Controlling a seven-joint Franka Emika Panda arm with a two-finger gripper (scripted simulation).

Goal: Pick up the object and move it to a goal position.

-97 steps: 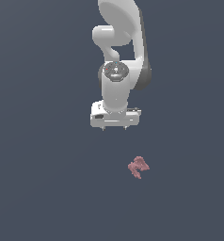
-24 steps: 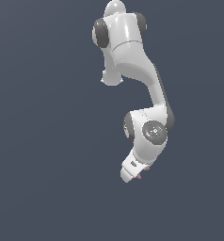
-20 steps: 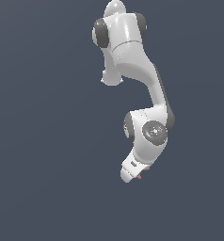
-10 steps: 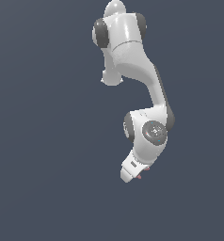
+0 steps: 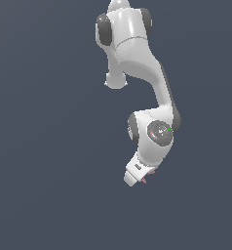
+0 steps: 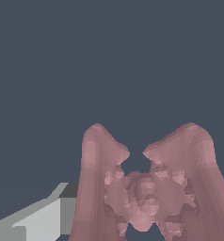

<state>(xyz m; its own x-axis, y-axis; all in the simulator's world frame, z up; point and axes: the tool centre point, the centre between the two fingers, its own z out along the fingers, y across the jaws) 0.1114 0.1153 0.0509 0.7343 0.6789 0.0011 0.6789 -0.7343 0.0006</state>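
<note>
- A white robot arm [image 5: 137, 63] reached down from the twelve o'clock edge of the exterior view, over a plain dark grey floor [image 5: 45, 146].
- Its pincer [image 5: 140, 177] sat at five o'clock from centre.
- The pink-red object [image 6: 144, 188] sat low in the wrist view, between grey fingers [image 6: 38, 219]; whether they gripped it could not be told.

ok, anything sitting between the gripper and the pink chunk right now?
Nothing visible. In the wrist view the pink chunk sits low in the frame right at the gripper finger; in the exterior view only a pink sliver shows beside the gripper.
</note>
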